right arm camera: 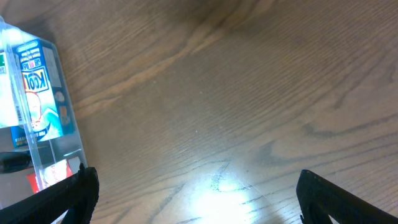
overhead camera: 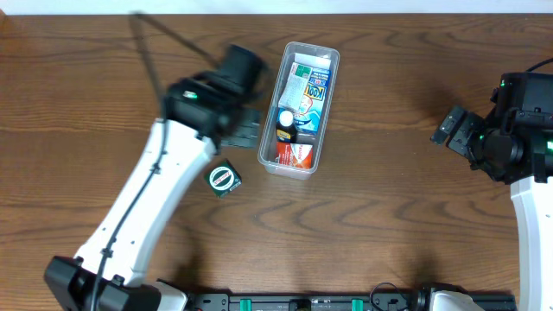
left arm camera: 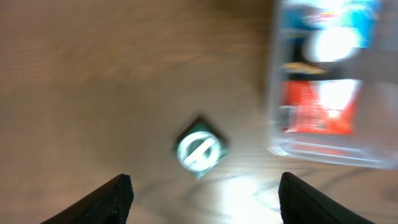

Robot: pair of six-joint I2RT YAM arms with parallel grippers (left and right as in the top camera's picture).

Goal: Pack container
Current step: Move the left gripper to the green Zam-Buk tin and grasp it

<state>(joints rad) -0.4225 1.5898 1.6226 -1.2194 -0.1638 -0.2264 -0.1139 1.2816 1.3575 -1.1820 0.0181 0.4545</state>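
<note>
Closest in, the left gripper (left arm camera: 205,196) hangs over the table with its dark fingers (left arm camera: 115,199) spread wide and nothing between them. The left wrist view is blurred. Just beyond the fingers sits a small dark green box (left arm camera: 199,149) with a white round mark on top, alone on the wood table (overhead camera: 389,216).

To its right, apart from it, lies the container (overhead camera: 284,171), the clear tray running near to far at mid-table. Inside it are a red box (overhead camera: 295,155) at the near end, a dark bottle with a white cap (overhead camera: 285,119) mid-tray, and a blue-and-white carton (overhead camera: 309,91) toward the far end.

Far off at the right edge, the right gripper (right arm camera: 199,199) hovers over bare wood, jaws wide apart and empty, well clear of the container.
</note>
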